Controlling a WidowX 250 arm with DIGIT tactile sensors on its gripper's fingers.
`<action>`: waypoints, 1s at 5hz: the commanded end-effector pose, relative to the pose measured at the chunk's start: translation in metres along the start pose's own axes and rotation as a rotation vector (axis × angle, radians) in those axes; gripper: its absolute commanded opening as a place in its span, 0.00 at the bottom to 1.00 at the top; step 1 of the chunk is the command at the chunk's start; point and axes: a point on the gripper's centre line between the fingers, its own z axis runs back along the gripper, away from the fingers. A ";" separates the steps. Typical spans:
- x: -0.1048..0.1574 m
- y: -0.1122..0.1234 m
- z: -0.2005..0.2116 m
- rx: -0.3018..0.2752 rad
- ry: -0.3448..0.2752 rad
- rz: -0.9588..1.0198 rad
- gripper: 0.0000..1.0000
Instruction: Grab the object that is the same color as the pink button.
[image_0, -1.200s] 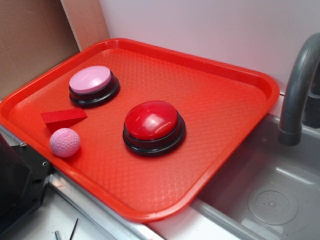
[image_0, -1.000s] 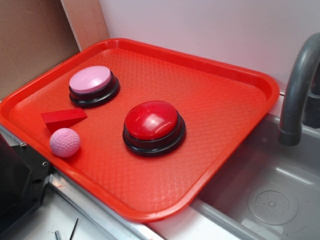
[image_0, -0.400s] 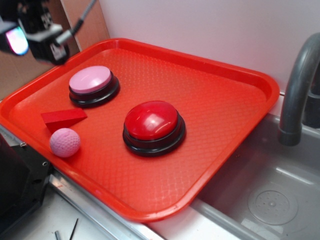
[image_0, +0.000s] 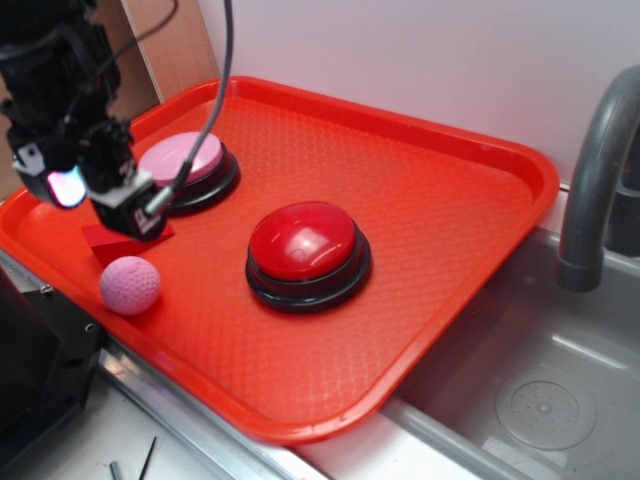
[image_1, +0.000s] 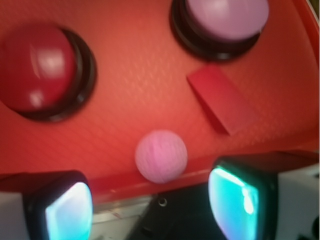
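Dimpled pink ball (image_0: 129, 285) on diamond-textured red plastic tray (image_0: 440, 210), beside wedge (image_1: 222, 98).

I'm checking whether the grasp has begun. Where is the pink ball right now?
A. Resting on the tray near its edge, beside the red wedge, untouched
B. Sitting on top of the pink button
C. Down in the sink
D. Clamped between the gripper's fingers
A: the pink ball lies on the tray beside the red wedge, with the open gripper apart from it.
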 end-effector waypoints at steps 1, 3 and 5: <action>-0.007 0.014 -0.013 0.005 0.022 -0.031 1.00; 0.012 0.016 -0.049 -0.042 0.006 -0.038 1.00; 0.021 -0.010 -0.088 -0.052 0.124 -0.096 1.00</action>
